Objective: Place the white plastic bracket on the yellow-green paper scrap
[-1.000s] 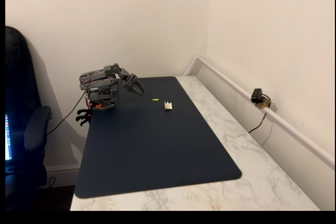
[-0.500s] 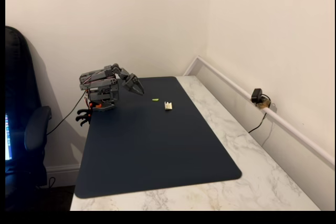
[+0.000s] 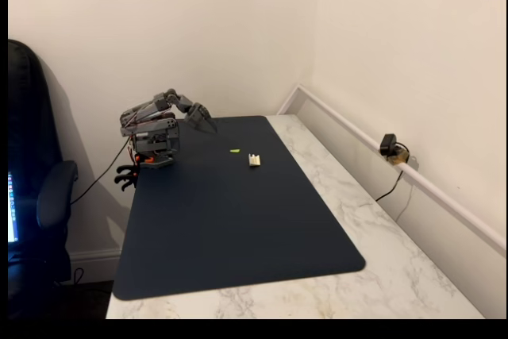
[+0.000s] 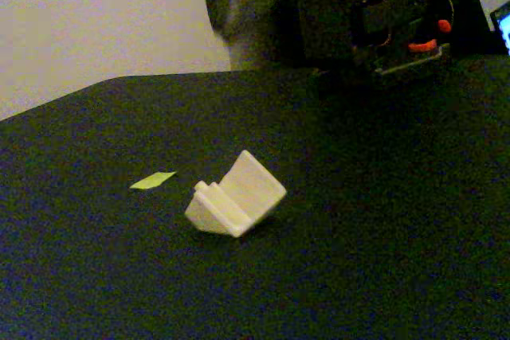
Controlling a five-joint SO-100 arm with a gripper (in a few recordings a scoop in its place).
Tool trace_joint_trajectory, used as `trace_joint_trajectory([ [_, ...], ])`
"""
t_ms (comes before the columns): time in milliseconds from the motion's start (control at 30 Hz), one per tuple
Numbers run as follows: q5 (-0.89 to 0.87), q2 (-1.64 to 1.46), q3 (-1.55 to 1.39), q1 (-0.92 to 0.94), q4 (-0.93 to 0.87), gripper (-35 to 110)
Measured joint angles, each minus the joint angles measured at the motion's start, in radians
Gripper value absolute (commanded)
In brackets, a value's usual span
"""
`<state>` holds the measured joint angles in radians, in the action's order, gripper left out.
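Nearest the low camera, the white plastic bracket (image 4: 236, 194) lies on my dark mat (image 4: 382, 260), tipped so its flat plate slopes upward and its blocky foot rests on the mat. Just beside it, on its left in that low fixed view, sits the yellow-green paper scrap (image 4: 152, 181), flat, with a clear strip of mat between the 2. From the high corner view the same pair reads as the bracket (image 3: 254, 159) and the scrap (image 3: 235, 150), close together toward the far end of the mat (image 3: 238, 228).

Farther back, my gripper (image 3: 202, 116) hangs above the mat's far left corner, well apart from both pieces and holding nothing. It is too small and dark for me to tell how wide its jaws stand.

The reach is what I judge comes first. To do it well, I should open wide, come down over the bracket, close across its narrower body rather than the sloped plate, and avoid brushing the scrap.
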<state>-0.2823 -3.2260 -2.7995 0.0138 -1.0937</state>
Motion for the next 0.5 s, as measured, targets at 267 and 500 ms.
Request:
trace_joint_trajectory([
  [267, 0.064, 0.509, 0.373, -0.048, -0.020, 0],
  [500, 0.087, 0.931, 0.770, -0.098, -0.166, 0],
])
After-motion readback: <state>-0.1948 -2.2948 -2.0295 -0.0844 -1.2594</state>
